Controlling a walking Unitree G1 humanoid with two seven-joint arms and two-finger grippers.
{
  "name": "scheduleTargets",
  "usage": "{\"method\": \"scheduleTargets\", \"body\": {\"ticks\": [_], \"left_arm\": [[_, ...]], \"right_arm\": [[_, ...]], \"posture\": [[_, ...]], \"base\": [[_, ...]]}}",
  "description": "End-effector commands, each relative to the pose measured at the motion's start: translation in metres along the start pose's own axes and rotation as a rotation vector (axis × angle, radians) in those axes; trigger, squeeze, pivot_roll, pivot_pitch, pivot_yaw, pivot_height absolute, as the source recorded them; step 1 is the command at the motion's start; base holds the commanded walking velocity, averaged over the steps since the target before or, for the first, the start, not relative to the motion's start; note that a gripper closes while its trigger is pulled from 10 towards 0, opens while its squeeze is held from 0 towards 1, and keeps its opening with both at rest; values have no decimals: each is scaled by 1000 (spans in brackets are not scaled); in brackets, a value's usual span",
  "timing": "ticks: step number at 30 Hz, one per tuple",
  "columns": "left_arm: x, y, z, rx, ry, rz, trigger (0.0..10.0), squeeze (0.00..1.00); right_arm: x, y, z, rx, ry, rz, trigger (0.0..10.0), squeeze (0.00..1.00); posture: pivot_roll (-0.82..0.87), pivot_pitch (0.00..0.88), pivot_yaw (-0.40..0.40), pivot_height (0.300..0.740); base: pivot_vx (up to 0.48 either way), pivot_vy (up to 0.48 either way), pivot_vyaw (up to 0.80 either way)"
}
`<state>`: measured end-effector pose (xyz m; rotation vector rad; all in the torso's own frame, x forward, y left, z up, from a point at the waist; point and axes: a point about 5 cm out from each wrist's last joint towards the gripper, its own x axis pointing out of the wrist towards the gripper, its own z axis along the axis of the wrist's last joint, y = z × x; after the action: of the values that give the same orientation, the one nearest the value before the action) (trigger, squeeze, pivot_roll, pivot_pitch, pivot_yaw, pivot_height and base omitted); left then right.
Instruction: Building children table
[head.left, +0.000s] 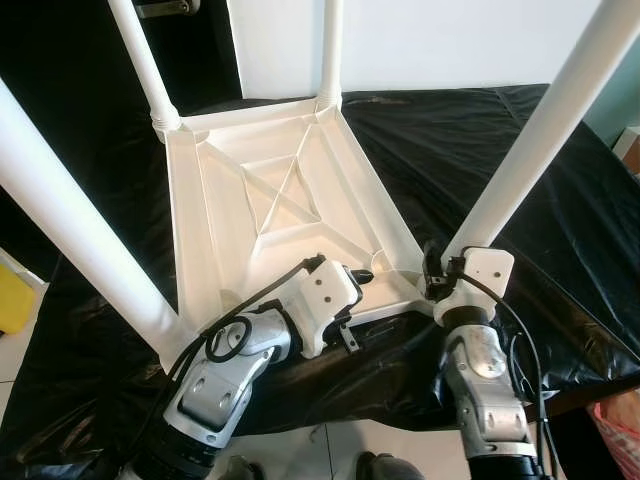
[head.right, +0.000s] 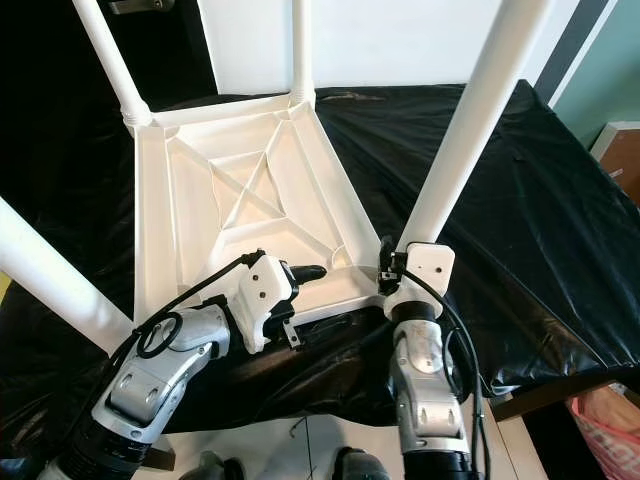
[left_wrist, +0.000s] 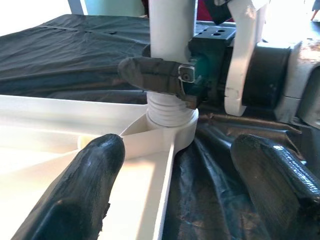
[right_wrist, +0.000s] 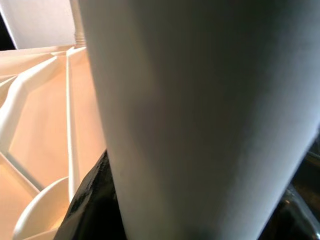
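Observation:
A white plastic children's table (head.left: 280, 190) lies upside down on a black sheet, its legs pointing up. My right gripper (head.left: 445, 270) is shut on the base of the near-right leg (head.left: 540, 130), just above its threaded socket. In the left wrist view one of its fingers (left_wrist: 155, 75) wraps across that leg (left_wrist: 170, 30). In the right wrist view the leg (right_wrist: 200, 100) is very close. My left gripper (head.left: 352, 305) stands open at the table's near edge, pointing toward that leg. One of its fingers is over the tabletop rim and the other over the sheet, and they hold nothing.
The other legs stand at near left (head.left: 80, 230), far left (head.left: 145, 65) and far right (head.left: 330, 50). The black plastic sheet (head.left: 540, 230) covers the work surface. A yellow object (head.left: 12, 300) sits at the left, a pink bag (head.left: 620, 420) at the lower right.

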<state>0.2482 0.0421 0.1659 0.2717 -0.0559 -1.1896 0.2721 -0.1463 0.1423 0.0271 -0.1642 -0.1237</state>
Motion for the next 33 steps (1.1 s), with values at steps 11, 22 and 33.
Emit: {"method": "scheduleTargets", "body": {"ticks": [11,22,33], "left_arm": [[-1,3,-8,26,20,90,10000,0],[-2,1,-11,30,37,63,10000,0],[1,-1,-11,12,32,32,10000,0]], "right_arm": [[-8,3,-13,-16,71,-4,10000,1000],[-8,-2,0,-12,-7,113,10000,1000],[-3,-24,9,-49,-52,350,10000,0]], "posture": [[-93,139,9,740],[-91,140,9,740],[-104,141,14,740]], "base": [[0,0,0],[0,0,0],[0,0,0]]}}
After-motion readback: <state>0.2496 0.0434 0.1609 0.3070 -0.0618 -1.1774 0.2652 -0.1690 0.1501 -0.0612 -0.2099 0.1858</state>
